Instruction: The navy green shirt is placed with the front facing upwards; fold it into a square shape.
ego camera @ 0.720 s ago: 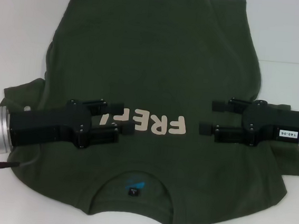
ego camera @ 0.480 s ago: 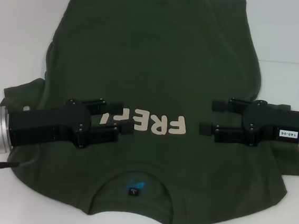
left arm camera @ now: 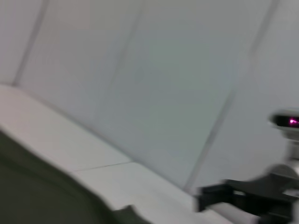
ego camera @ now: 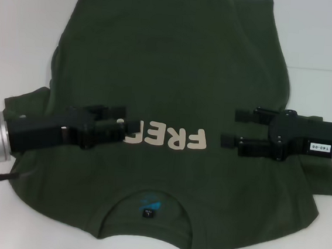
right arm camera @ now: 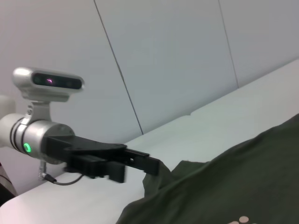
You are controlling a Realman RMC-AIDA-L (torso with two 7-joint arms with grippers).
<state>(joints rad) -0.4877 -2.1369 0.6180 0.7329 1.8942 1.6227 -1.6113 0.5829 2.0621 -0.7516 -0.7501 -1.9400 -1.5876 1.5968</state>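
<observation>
The navy green shirt [ego camera: 171, 66] lies spread flat, front up, with its collar and black neck label [ego camera: 148, 212] at the near edge. Cream lettering [ego camera: 176, 138] runs across the chest. My left gripper [ego camera: 123, 126] hovers low over the chest just left of the lettering, rolled on its side, open and holding nothing. In the right wrist view the left gripper [right arm camera: 140, 165] stands above the shirt's [right arm camera: 233, 186] edge. My right gripper [ego camera: 230, 128] is open over the chest to the right of the lettering, empty. The left wrist view catches the shirt [left arm camera: 37, 196] and the right gripper [left arm camera: 210, 200] farther off.
A white table [ego camera: 22, 28] surrounds the shirt on all sides. The left sleeve [ego camera: 23, 108] lies under my left arm, and the right sleeve [ego camera: 325, 178] under my right arm. Pale wall panels [right arm camera: 187, 56] stand behind the table.
My left gripper has drawn back to the left and rolled about its axis, uncovering more of the lettering. The right gripper and the shirt have not moved.
</observation>
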